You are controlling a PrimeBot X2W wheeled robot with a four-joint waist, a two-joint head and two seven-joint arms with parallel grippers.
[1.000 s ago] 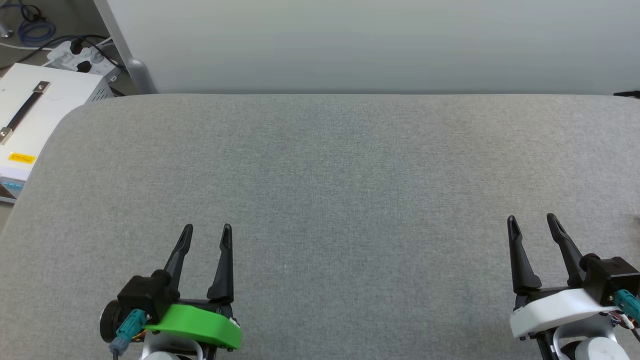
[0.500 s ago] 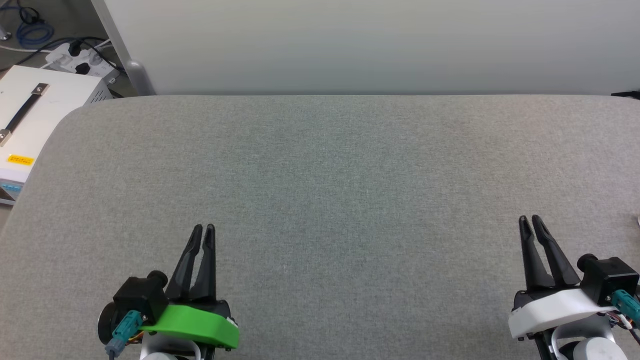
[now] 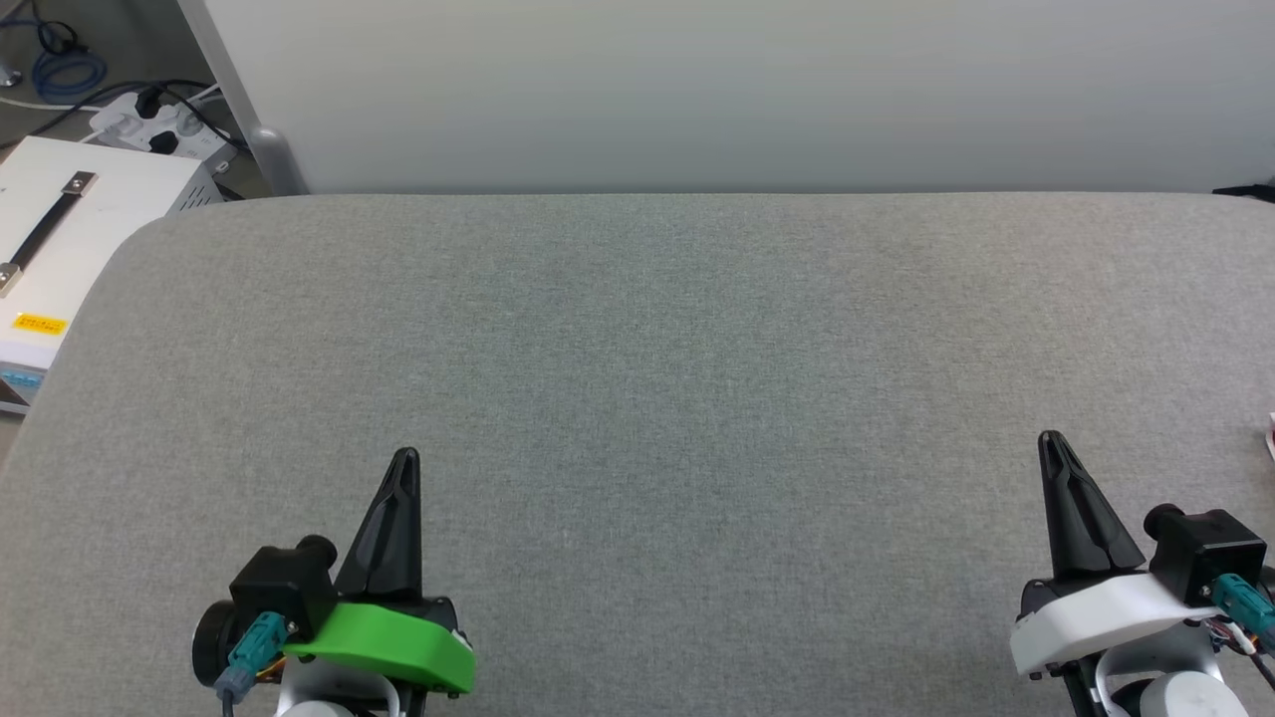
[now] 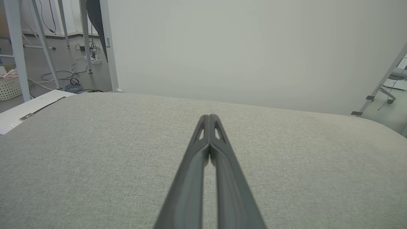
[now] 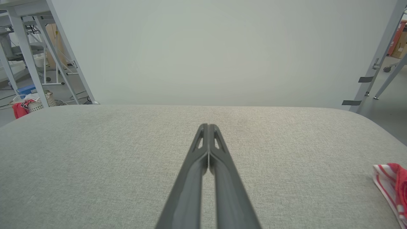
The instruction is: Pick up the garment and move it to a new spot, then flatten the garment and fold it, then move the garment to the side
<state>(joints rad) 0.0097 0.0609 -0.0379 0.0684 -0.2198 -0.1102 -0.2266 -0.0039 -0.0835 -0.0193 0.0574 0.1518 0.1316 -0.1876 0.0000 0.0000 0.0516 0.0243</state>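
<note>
The left gripper (image 3: 406, 456), on a green mount, sits low on the left of the head view. Its two long dark fingers are pressed together and hold nothing. The right gripper (image 3: 1052, 438), on a white mount, sits low on the right, fingers likewise closed tip to tip and empty. Both point away from the robot, over a wide grey fabric-covered table (image 3: 637, 329).

The garment (image 5: 392, 184) lies on the table at the far right, well apart from the right gripper. Just one crumpled edge is in view, red with red-and-white stripes.

Behind the table stands a plain pale panel (image 3: 697, 90). Off the table's left corner is a white box (image 3: 110, 214) with a black strap handle. The box bears a small yellow label (image 3: 41, 324) whose writing is too small to read. Beyond the box, a white power strip (image 3: 164, 119) lies on the floor with cables plugged in.
</note>
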